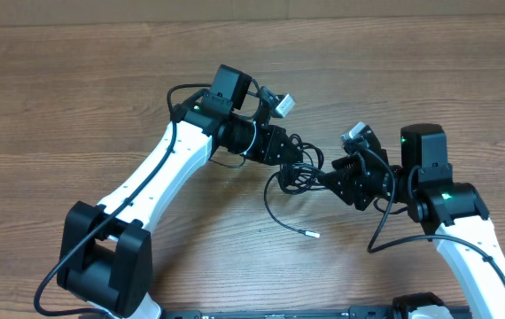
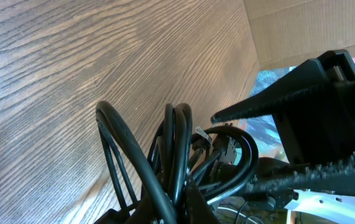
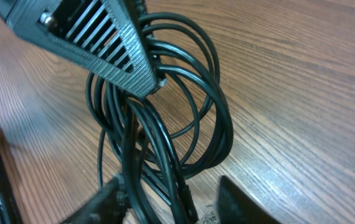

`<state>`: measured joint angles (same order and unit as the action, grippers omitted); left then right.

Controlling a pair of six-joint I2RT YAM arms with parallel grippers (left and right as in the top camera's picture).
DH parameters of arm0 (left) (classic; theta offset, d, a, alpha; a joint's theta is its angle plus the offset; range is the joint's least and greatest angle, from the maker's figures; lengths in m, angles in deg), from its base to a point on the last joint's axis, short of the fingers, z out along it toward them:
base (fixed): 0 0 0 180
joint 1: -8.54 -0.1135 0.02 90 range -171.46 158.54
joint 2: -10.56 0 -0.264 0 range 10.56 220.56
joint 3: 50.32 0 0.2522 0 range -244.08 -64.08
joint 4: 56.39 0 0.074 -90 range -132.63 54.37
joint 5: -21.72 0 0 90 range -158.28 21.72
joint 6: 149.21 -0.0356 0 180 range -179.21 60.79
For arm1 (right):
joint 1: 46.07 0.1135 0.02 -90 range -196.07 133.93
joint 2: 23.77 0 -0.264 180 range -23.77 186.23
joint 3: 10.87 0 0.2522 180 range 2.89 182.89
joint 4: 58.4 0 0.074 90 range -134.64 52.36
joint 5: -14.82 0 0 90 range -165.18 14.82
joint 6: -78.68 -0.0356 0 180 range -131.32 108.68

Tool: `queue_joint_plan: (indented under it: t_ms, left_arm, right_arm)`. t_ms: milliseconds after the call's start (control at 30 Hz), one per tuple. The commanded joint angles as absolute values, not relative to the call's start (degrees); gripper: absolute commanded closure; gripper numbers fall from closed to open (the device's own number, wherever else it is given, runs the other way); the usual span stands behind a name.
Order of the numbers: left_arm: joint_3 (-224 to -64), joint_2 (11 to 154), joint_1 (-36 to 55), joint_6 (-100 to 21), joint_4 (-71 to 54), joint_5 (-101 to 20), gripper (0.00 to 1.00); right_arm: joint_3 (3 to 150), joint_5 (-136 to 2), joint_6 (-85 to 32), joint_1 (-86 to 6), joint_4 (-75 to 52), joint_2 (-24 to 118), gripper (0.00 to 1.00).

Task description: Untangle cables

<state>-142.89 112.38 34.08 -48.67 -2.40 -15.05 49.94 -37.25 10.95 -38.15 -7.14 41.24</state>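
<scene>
The cables (image 1: 293,181) are thin black cords in a tangled bundle of loops at the table's middle, between my two grippers. One tail runs forward to a silver-tipped plug (image 1: 311,235). My left gripper (image 1: 299,159) is shut on the bundle's top; in the left wrist view the loops (image 2: 177,143) are pinched in its jaws (image 2: 190,200). My right gripper (image 1: 328,175) is open just right of the bundle. In the right wrist view its fingers (image 3: 171,205) straddle several strands (image 3: 157,134), with a small black plug between them. The left finger (image 3: 103,43) shows above.
The wooden table (image 1: 75,106) stretches all around the bundle. Thicker black wires run along both white arms, one looping onto the table by the right arm (image 1: 378,235). The right gripper (image 2: 289,93) shows close in the left wrist view. A cardboard wall (image 2: 314,25) stands at the back.
</scene>
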Motion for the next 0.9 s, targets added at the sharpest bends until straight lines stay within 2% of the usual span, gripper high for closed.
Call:
queue_joint_plan:
  t_ms: [0,200,300,467,567,700,867]
  left_arm:
    - [-143.96,112.56,34.49,-48.49,-2.47,-12.80,0.96]
    - [-143.96,112.56,34.47,-48.49,-2.51,-12.80,0.96]
    - [-143.96,112.54,34.45,-48.49,-2.51,-12.82,0.96]
    - [-143.96,112.54,34.45,-48.52,-2.53,-15.03,0.96]
    - [-143.96,112.54,34.38,-48.49,-2.31,-17.19,0.96]
    - [-143.96,112.54,34.03,-48.54,-0.72,-21.47,0.96]
    - [-143.96,112.56,32.15,-49.00,3.02,-28.29,0.96]
  right_arm:
    - [51.60,-37.40,11.03,-37.87,-7.47,41.29,0.65]
    - [51.60,-37.40,11.03,-37.87,-7.21,41.29,0.74]
    - [51.60,-37.42,11.03,-37.87,-6.46,41.29,0.76]
    - [51.60,-37.88,11.03,-37.87,-5.79,41.29,0.94]
    - [51.60,-41.49,10.40,-37.89,-5.81,41.29,0.96]
    - [51.60,-55.43,-0.49,-37.89,-6.83,41.29,0.96]
    - [51.60,-81.64,-20.46,-38.37,-5.11,41.29,0.96]
